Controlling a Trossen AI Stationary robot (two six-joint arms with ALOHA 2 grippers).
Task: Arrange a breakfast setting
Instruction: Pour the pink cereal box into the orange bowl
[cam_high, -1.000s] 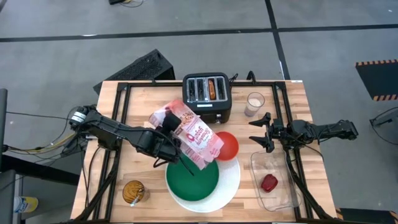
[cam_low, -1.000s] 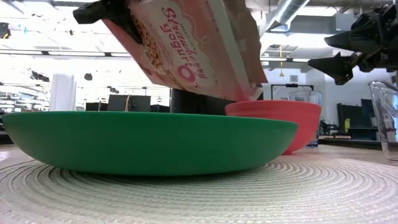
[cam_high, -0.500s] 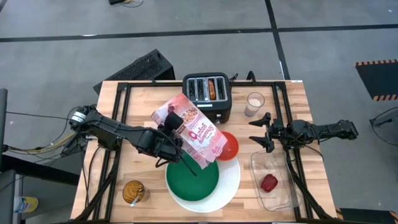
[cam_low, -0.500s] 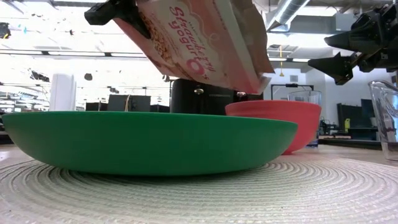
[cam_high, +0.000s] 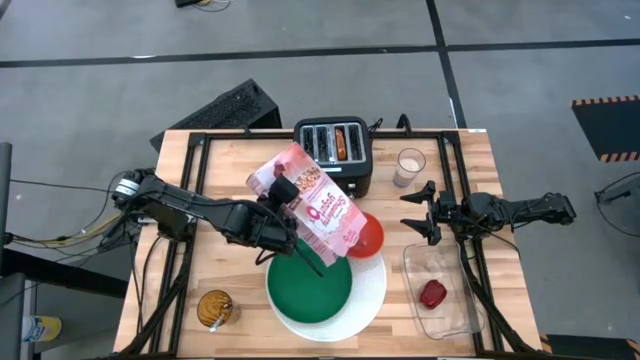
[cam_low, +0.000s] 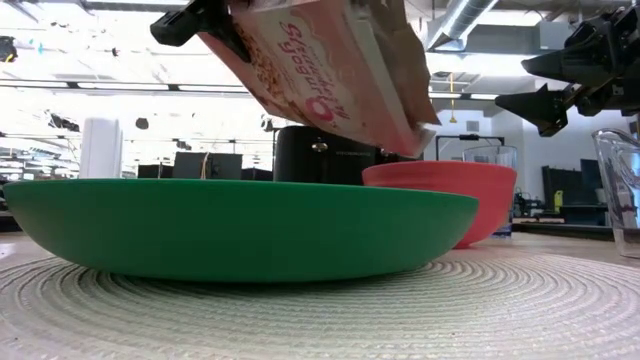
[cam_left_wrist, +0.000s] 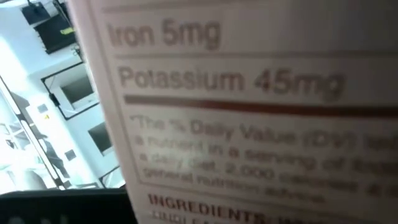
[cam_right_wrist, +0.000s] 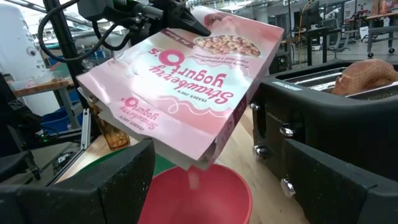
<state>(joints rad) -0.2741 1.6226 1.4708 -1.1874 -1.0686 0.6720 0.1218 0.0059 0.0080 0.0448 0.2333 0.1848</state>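
My left gripper (cam_high: 283, 192) is shut on a pink cereal box (cam_high: 315, 210), held high and tipped. The box's open end (cam_right_wrist: 199, 163) points down over the small red bowl (cam_high: 368, 232). The bowl stands beside the green plate (cam_high: 310, 285), which lies on a white round woven mat (cam_high: 375, 285). A toasted bagel (cam_high: 343, 143) sticks out of a slot of the black toaster (cam_high: 333, 160). The small red food piece (cam_high: 432, 293) lies in the clear tray (cam_high: 455, 315). At the right, my right gripper (cam_high: 412, 212) waits open above the table. My left gripper pinches the cereal box near its raised closed end (cam_right_wrist: 186, 34), coming from the table's left and slanting down. One dark finger (cam_right_wrist: 183, 18) lies on the printed front face; the other is hidden behind the box. The box hangs clear, tilted, print upside down.
A glass of milk (cam_high: 410, 165) stands right of the toaster at the far side. An amber glass (cam_high: 214, 308) stands near the front left. Black frame rails (cam_high: 190, 190) run along the table's sides.
My left gripper has turned at the wrist and shifted slightly toward the table's right. The box has swung with it: its raised end has gone toward the far edge, and its open end has risen a little above the red bowl's rim.
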